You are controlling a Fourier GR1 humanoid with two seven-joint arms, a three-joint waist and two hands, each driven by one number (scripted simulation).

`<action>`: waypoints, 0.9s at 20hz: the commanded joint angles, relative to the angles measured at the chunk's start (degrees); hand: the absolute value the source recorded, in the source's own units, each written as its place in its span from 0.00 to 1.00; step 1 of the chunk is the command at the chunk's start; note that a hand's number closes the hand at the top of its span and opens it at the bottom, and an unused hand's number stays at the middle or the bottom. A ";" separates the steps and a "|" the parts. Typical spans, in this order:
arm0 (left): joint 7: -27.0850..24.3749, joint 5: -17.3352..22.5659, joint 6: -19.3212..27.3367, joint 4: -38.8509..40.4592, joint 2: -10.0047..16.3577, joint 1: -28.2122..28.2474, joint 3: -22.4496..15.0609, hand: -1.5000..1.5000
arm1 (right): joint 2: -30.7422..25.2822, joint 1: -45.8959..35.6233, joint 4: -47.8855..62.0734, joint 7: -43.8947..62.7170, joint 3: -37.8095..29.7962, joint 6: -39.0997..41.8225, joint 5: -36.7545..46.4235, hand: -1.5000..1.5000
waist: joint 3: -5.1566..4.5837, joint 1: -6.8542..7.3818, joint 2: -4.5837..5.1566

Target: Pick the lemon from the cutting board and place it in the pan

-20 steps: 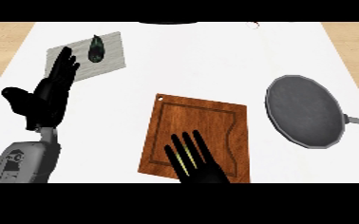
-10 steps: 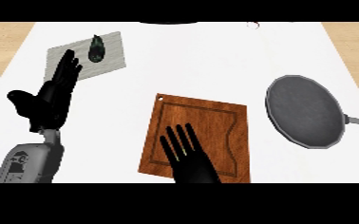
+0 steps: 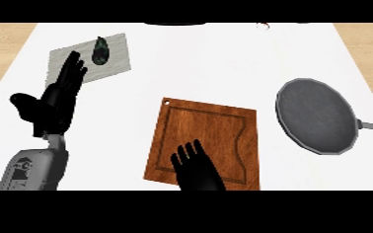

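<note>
The wooden cutting board [image 3: 211, 128] lies mid-counter, slightly turned. My right hand [image 3: 197, 172] is over its near edge, fingers bent down and curled over the spot where the lemon lay. The lemon itself is hidden under that hand. The dark grey pan [image 3: 317, 114] sits to the right of the board, its handle pointing right. My left hand [image 3: 56, 101] rests open at the left, fingers up.
A grey mat [image 3: 73, 65] at the far left carries a dark green vegetable [image 3: 100, 51]. A dark rim [image 3: 175, 23] shows at the counter's back edge. White counter separates the board from the pan.
The yellow glimpsed between my right hand's fingers a second ago is now covered. Those fingers have shortened and curled downward. The left hand has hardly shifted.
</note>
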 commanded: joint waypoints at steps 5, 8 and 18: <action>-1.21 -0.83 -0.45 4.31 -0.72 -3.22 1.46 0.50 | 0.47 -4.89 7.10 -2.50 1.26 -3.20 0.27 1.00 | 0.08 -0.10 0.24; 0.32 -0.15 -2.00 2.56 0.54 -1.98 2.11 0.50 | 0.41 0.73 2.62 -0.10 2.09 1.59 -1.99 1.00 | 0.08 -0.18 0.22; 0.14 0.19 -3.03 -1.93 0.83 3.15 1.68 0.50 | -1.75 26.84 -18.23 13.44 7.26 5.61 -9.09 1.00 | 0.08 -0.38 -0.02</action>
